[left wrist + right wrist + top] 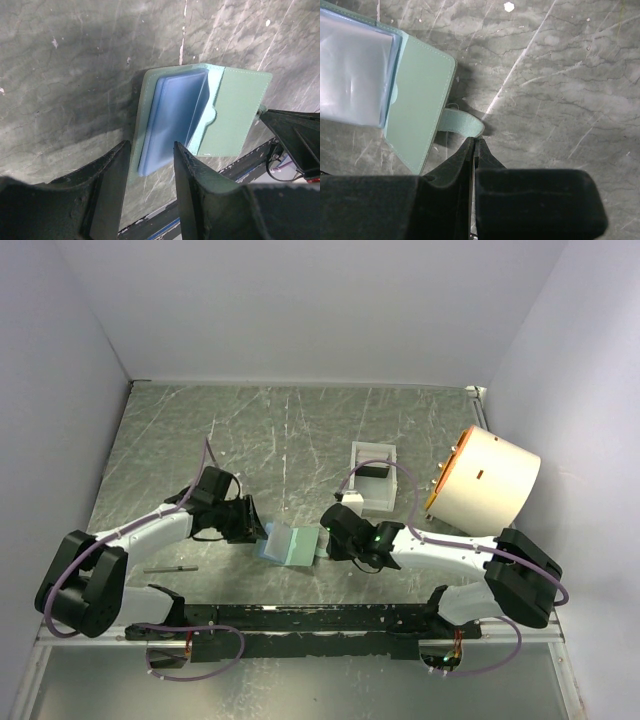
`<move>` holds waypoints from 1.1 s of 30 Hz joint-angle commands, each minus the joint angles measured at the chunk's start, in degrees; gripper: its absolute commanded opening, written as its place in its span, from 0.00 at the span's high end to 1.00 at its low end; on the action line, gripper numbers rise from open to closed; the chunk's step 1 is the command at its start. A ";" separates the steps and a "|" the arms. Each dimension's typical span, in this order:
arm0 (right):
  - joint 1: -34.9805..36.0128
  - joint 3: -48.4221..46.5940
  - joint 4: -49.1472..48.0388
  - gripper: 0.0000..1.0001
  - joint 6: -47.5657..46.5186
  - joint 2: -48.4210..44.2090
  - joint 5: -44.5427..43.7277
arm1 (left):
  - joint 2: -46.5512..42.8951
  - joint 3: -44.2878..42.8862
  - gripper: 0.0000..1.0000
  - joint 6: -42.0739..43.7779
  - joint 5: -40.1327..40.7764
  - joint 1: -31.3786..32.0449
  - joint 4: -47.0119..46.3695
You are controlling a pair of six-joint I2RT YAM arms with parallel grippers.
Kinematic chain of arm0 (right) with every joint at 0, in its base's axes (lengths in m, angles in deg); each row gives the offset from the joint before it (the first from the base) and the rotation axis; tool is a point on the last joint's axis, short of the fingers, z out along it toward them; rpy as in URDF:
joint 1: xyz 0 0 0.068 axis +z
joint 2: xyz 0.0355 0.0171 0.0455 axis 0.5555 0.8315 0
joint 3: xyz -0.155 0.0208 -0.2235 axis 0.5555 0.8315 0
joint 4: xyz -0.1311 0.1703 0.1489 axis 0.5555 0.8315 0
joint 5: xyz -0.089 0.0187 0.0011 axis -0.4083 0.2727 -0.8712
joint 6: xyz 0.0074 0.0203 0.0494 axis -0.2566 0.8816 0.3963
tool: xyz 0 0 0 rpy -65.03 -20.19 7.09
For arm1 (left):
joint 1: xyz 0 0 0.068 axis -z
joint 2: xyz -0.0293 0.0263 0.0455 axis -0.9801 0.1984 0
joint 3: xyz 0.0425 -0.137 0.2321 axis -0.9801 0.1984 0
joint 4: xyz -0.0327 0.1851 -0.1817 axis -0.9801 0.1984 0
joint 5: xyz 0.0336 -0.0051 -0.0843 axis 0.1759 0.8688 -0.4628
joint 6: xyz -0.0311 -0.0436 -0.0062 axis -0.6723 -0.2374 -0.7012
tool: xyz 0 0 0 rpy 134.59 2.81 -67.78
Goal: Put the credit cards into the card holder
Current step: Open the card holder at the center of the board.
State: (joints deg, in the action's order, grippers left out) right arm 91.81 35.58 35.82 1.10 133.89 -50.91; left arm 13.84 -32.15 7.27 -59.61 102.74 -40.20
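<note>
The sage-green card holder lies open on the table between my two grippers, its pale blue inside facing up. My left gripper is open, and its jaws stand on either side of the holder's near left edge. My right gripper is shut on the tip of the holder's green strap, with the fingertips pinched together. The holder's green flap lies flat. No credit card shows clearly. A dark shape lies inside the white tray, too small to identify.
A large cream and orange drum lies on its side at the right. The white tray stands behind the right gripper. A thin dark strip lies by the left arm. A black rail runs along the near edge.
</note>
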 commanded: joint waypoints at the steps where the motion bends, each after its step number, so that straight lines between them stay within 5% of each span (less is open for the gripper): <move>1: -0.31 0.20 -0.72 1.00 0.46 0.23 -0.31 | -1.35 -0.69 0.49 -0.50 -2.20 -0.07 -0.58; 20: -0.27 -1.09 0.31 1.00 -0.23 0.34 -0.66 | -1.51 -4.17 0.49 -2.06 -4.66 4.45 -1.48; 33: -0.31 -1.26 0.51 1.00 -0.42 0.57 -0.75 | -0.55 -3.49 0.58 -2.14 -6.02 4.56 -3.67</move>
State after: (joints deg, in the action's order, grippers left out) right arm 91.81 35.56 35.88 1.02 134.19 -50.81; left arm 12.33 -34.91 4.96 -63.96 106.89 -41.91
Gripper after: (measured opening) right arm 0.009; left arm 0.423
